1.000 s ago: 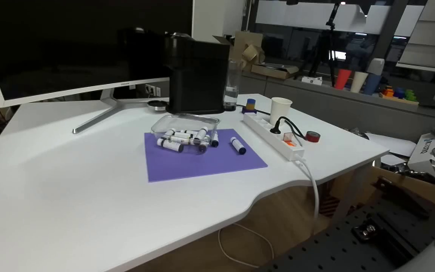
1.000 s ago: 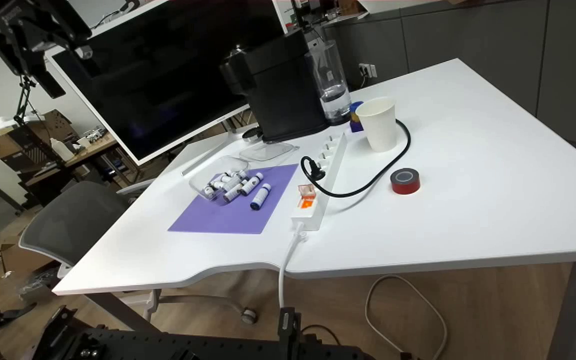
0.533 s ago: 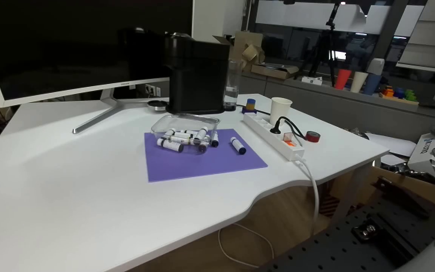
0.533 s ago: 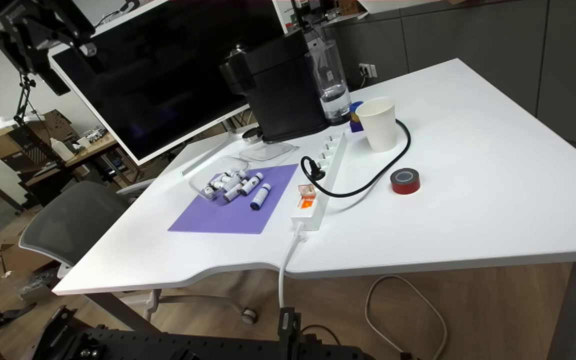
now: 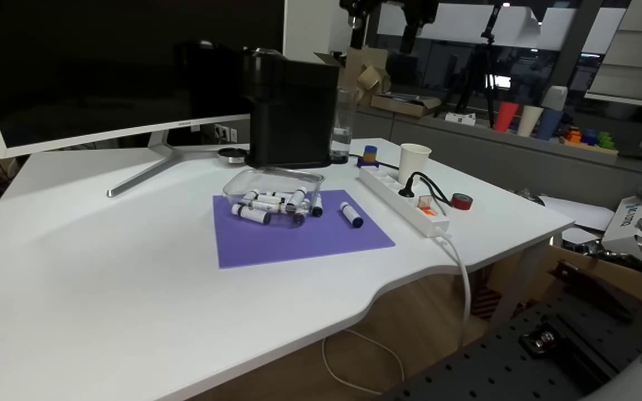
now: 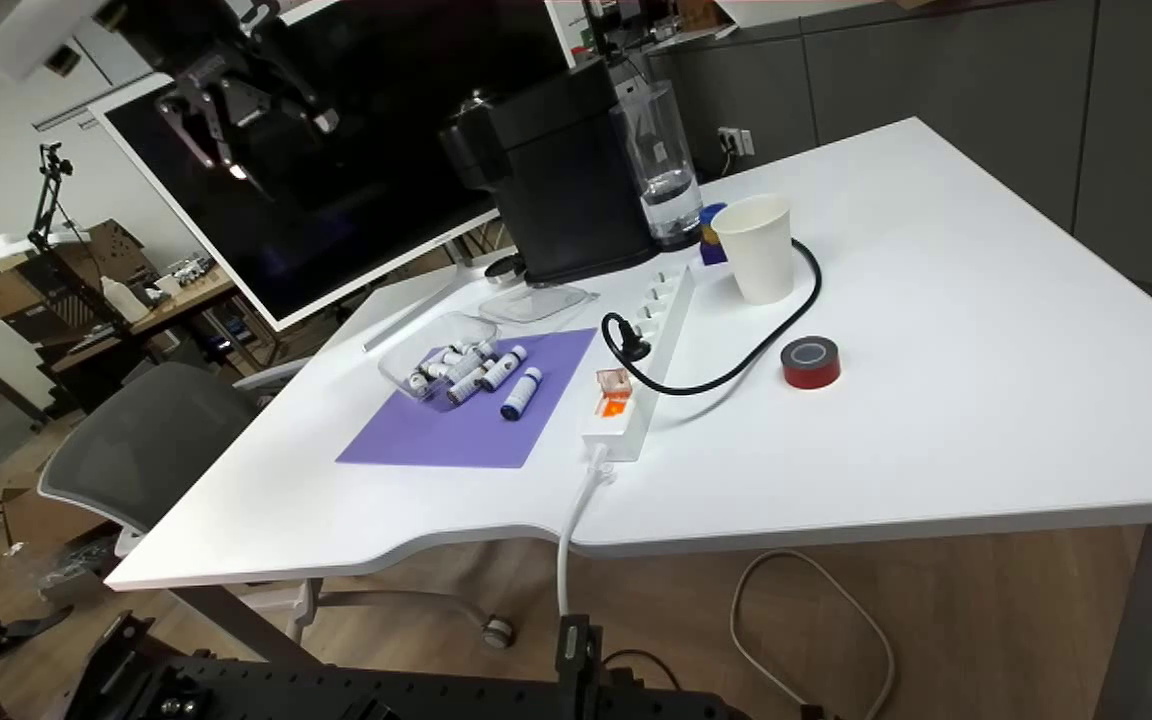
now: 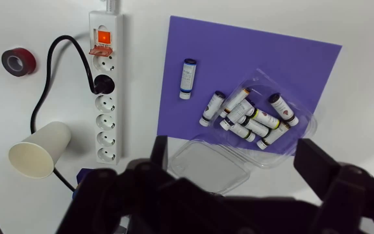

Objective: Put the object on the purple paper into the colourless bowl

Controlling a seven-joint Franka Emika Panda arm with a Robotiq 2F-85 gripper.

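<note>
The purple paper [image 7: 248,48] lies flat on the white table. A small white-labelled bottle [image 7: 188,78] lies alone on it, and shows in both exterior views [image 5: 350,214] [image 6: 521,394]. A second bottle [image 7: 212,108] lies against the wall of the clear plastic container [image 7: 268,161]; I cannot tell if it is fully outside. The colourless container holds several similar bottles [image 7: 265,119], and its lid [image 7: 211,165] is folded open. My gripper [image 7: 230,151] is open and empty, high above the table; it also shows at the top of both exterior views [image 5: 382,42] [image 6: 291,155].
A white power strip [image 7: 109,110] with a black plug and cable [image 7: 45,84] stands beside the paper. A paper cup [image 7: 49,143] and a red tape roll [image 7: 18,61] lie beyond it. A black machine [image 5: 293,111] and a monitor [image 5: 109,67] stand at the back.
The open gripper has swung into the top of an exterior view where it was out of sight. In an exterior view it has moved to the right. The bottles, container and paper have not moved.
</note>
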